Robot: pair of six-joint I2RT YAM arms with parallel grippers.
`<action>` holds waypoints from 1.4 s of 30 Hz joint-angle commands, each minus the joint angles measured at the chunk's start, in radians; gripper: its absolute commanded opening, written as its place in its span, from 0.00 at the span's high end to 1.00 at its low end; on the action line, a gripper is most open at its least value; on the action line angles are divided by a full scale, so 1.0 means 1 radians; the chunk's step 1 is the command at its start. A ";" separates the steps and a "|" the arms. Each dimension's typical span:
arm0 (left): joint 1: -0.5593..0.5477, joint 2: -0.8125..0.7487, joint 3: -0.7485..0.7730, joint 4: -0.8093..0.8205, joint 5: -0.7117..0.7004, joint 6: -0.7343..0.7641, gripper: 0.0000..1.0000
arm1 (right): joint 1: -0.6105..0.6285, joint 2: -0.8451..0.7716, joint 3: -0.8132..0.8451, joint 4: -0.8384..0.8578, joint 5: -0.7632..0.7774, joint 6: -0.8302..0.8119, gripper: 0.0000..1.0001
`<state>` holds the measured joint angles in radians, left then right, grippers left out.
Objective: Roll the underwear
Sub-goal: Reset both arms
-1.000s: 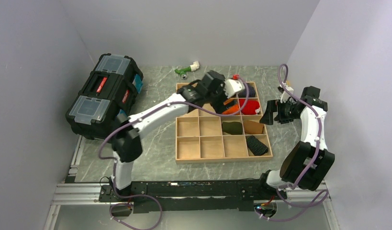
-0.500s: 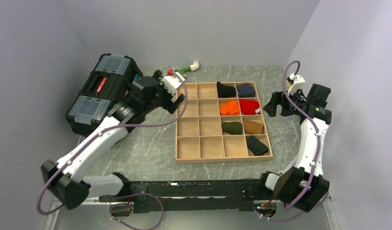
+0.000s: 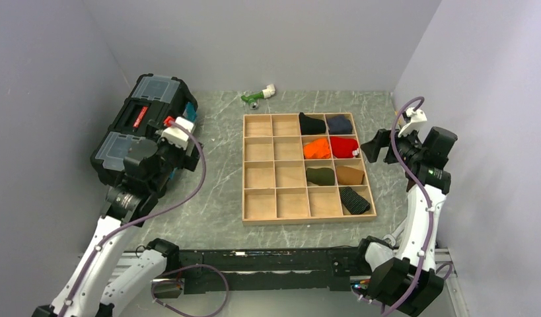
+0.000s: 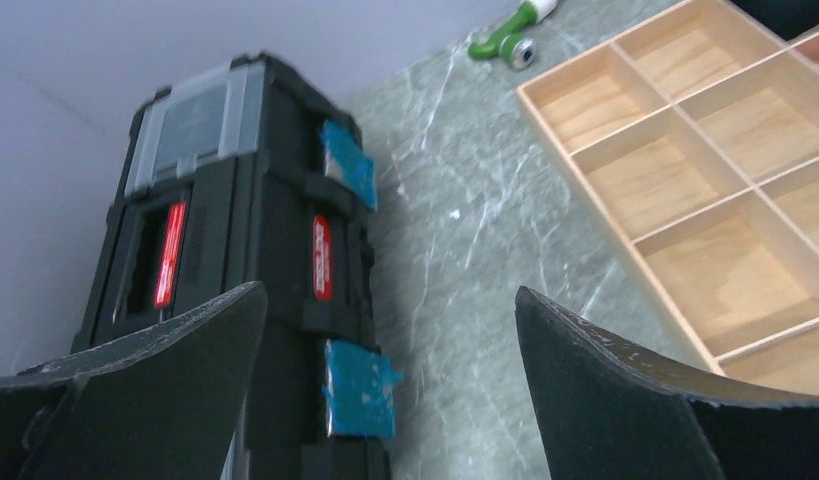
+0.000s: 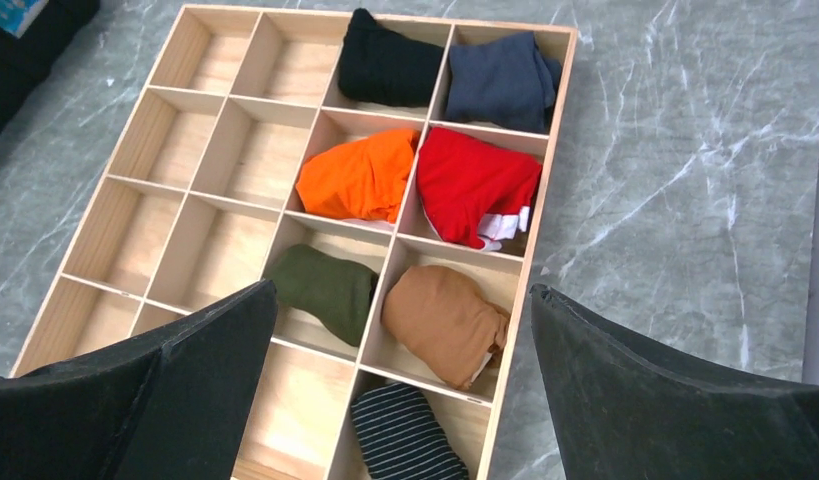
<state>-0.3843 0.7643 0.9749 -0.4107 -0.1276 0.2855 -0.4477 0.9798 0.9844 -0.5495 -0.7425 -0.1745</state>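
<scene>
Now that the left gripper (image 4: 387, 295) has swung off the tray (image 3: 244, 173) to hang left of it by the toolbox (image 3: 143, 129), jaws wide apart and empty, the underwear (image 5: 325, 290) lies free as an olive roll in the tray's third row from the far edge, third cell from the left. The right gripper (image 5: 403, 290), equally spread and empty, hovers off the tray's right side. I judge the rolling done and stowed. A brown roll (image 5: 440, 320) fills the cell to its right, a striped roll (image 5: 405, 435) the near-right corner, and an orange roll (image 5: 360, 180) the cell beyond. Nothing covers the underwear.
</scene>
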 commanded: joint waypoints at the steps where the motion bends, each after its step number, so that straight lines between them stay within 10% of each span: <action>1: 0.058 -0.099 -0.070 -0.021 -0.064 -0.047 0.01 | -0.004 -0.026 -0.011 0.114 -0.025 0.066 0.00; 20: 0.267 -0.500 -0.349 -0.056 0.110 -0.169 0.00 | -0.005 -0.125 -0.060 -0.053 -0.020 -0.039 0.00; 42: 0.436 -0.512 -0.397 -0.061 0.348 -0.105 0.01 | -0.006 -0.431 -0.145 -0.032 0.102 -0.083 0.00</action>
<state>0.0414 0.2661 0.5858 -0.5129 0.1738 0.1688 -0.4496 0.5915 0.8379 -0.6025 -0.6685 -0.2291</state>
